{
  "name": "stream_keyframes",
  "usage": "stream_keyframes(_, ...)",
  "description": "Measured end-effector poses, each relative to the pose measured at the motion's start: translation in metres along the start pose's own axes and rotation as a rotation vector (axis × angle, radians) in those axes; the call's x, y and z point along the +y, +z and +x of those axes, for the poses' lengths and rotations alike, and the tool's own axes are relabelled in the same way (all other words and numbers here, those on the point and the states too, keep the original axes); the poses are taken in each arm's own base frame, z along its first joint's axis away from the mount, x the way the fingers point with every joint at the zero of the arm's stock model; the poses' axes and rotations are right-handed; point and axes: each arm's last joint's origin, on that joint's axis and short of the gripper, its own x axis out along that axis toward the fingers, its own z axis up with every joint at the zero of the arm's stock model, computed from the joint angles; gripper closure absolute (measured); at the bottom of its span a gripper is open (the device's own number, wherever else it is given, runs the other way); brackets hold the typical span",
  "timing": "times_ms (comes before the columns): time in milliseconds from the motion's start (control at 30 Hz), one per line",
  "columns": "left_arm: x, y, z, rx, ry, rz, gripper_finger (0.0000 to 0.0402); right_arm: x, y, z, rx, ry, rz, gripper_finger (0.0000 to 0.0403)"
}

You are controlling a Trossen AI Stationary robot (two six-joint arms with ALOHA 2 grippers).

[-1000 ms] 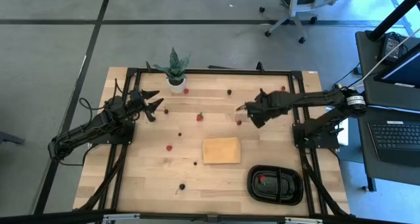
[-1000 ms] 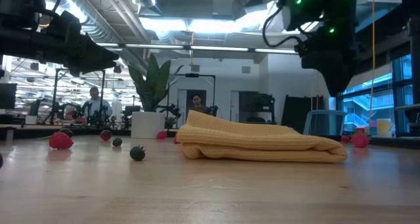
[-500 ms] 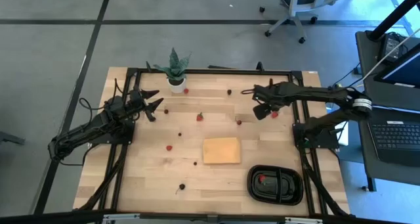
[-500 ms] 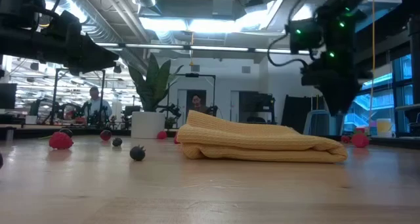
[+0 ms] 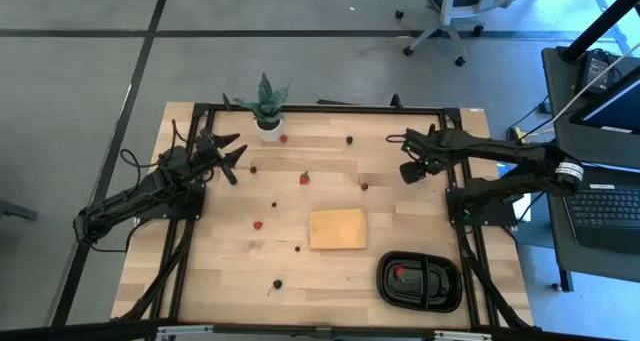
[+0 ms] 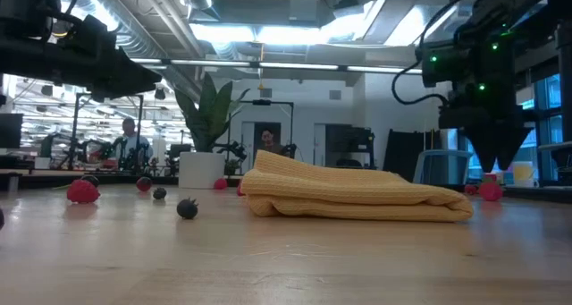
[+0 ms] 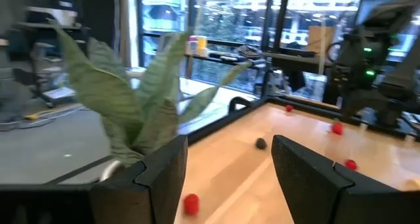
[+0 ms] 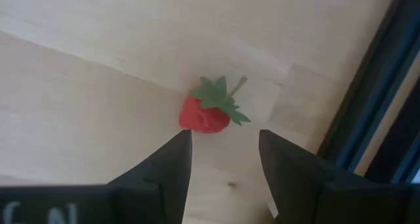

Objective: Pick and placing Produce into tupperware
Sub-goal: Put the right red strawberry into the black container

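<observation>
High view: The right tool (image 5: 408, 168) is seen over the far right part of the table (image 5: 230, 271), near the frame rail. The strawberry under it is hidden by the arm here. The tray (image 5: 420, 281) lies at the near right corner, well apart from the tool, with one red piece (image 5: 399, 272) already in it. Other berries are scattered across the table, a red one (image 5: 305, 178) near the middle among them. The left tool (image 5: 228, 157) waits near the plant (image 5: 266, 105), fingers apart and empty. Risk: the carry to the tray is long, and a weak pinch could let the piece drop on the way.

Low view: The right tool (image 6: 494, 153) hangs above the table at the right, its tips pointing down, with a red berry (image 6: 489, 190) low beside them. The folded cloth (image 6: 353, 198) lies between it and the camera's left field. Risk: a fast descent could drive the tips into the table.

Left wrist view: The left tool (image 7: 226, 178) is open with nothing held; the plant stands just beside it.

Right wrist view: The right tool (image 8: 220, 171) is open and empty. The strawberry (image 8: 207, 112) lies on the table just ahead of the gap, close to the dark rail (image 8: 374, 99). Risk: the piece sits forward of the fingers, so closing now would likely miss it or nudge it towards the rail.
</observation>
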Motion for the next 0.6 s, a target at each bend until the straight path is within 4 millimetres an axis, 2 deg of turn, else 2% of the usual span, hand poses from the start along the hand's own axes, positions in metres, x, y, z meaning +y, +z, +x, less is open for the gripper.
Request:
stream_keyframes(367,0.0031,0.002,-0.0002,-0.029,0.114,-0.003,0.0186,0.0049,0.0062,-0.0001,-0.07,0.042,-0.235,0.0223)
stream_keyframes(600,0.0036,0.0031,-0.0003,-0.04,0.131,-0.006,0.0186,0.0043,0.0053,0.0,-0.059,0.037,-0.202,0.0223)
